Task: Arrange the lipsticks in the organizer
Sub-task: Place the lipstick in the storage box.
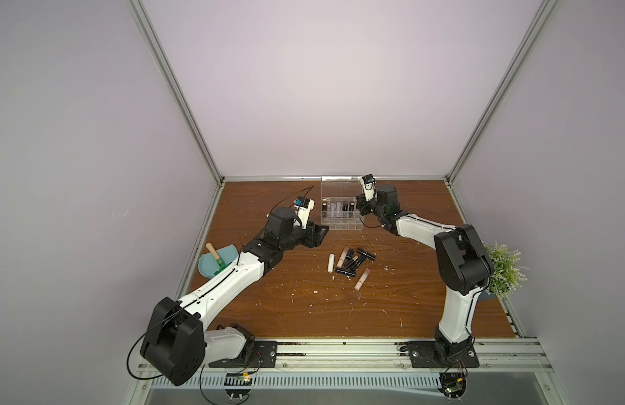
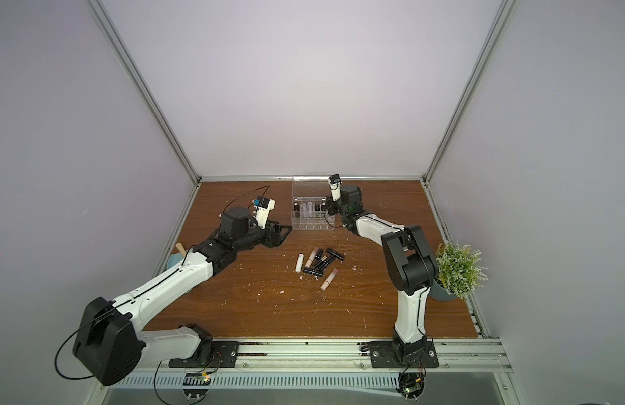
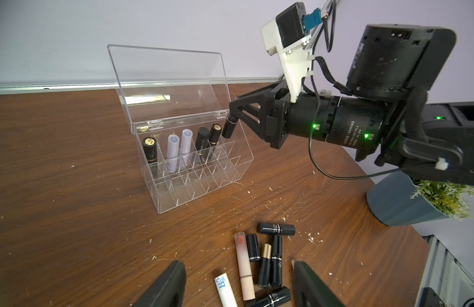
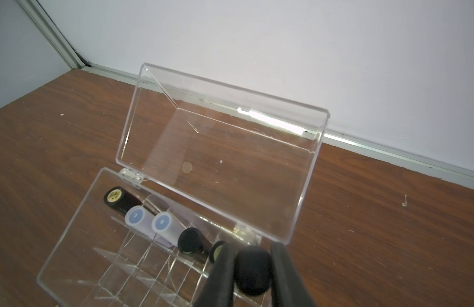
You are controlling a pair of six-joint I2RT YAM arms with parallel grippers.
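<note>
**A:** What does the right end effector [image 4: 253, 267] have?

**B:** A black lipstick [image 3: 229, 127]. The jaws are closed almost all the way, with one finger on each side of the tube near its upper end. The tube hangs tilted from them.

**A:** Where is that, relative to the organizer [image 3: 201, 192]?

**B:** Over the back row, at the end nearest the right arm, just beside a gold-topped black lipstick [image 3: 215, 134]. The held tube's lower end is at the rim there. I cannot tell whether it is inside a compartment. The clear lid [image 3: 166, 77] stands open behind it.

**A:** What else is in that row?

**B:** A plain black tube [image 3: 202, 142], two lavender lipsticks [image 3: 185, 144] and a second gold-topped black one [image 3: 150, 148] at the far end. All of them stand leaning back.

**A:** And the left end effector [image 3: 237, 265]?

**B:** Its jaws are wide apart and hold nothing. It hangs above the worktop [image 1: 286, 301], near the organizer's front corner on the left arm's side.

**A:** Where are the remaining lipsticks?

**B:** They lie in a loose cluster [image 1: 353, 263] on the worktop in front of the organizer, apart from it. There are several black tubes, a white lipstick [image 3: 225, 289] and a beige-pink tube [image 3: 245, 279]. Another beige-pink one [image 1: 362, 279] lies at the cluster's near edge.
</note>
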